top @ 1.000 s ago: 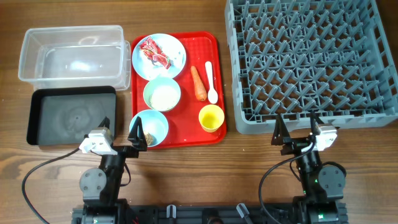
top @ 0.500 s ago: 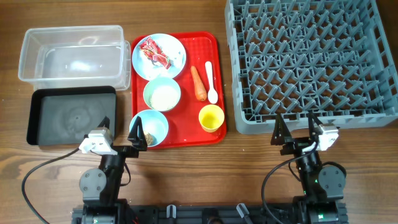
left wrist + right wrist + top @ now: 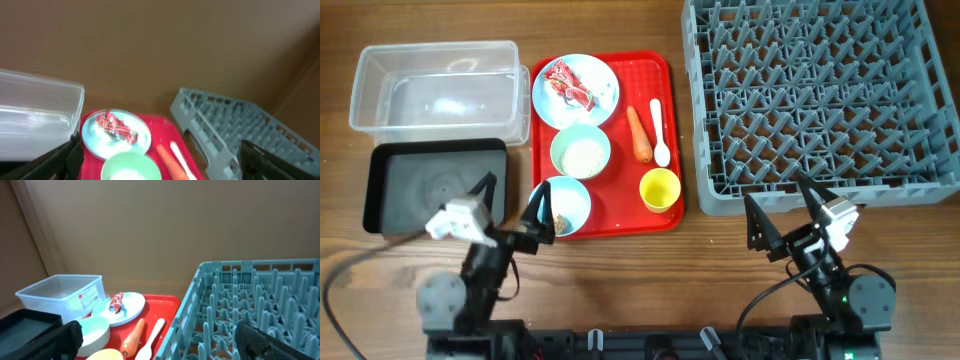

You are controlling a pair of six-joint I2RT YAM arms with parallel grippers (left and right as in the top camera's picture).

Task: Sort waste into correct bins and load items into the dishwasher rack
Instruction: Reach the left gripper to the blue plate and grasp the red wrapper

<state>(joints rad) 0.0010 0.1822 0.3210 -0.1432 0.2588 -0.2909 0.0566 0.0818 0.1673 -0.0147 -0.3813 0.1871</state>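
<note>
Sorting not yet under way. Left gripper [image 3: 510, 200] and right gripper [image 3: 778, 205] spread wide, holding nothing. Just ahead of the left fingers [image 3: 534, 206], light-blue bowl [image 3: 578, 195] with brown food lump [image 3: 560, 222] on the red tray [image 3: 620, 225]; beyond, pale-green bowl [image 3: 556, 152] of rice [image 3: 583, 156], then plate [image 3: 606, 95] with wrapper [image 3: 570, 85]. Off to their left, black tray [image 3: 430, 185], clear tub [image 3: 435, 50] farther. Ahead of the right fingers [image 3: 807, 189], dishwasher rack [image 3: 820, 90]. Next, probably: reach forward for waste.

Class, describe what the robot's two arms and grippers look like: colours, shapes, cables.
The left gripper and right gripper match: two slim, pointed black fingers, a white block behind them, silver-grey and black arms with round joints, and a thin black cable looping beside each.
</note>
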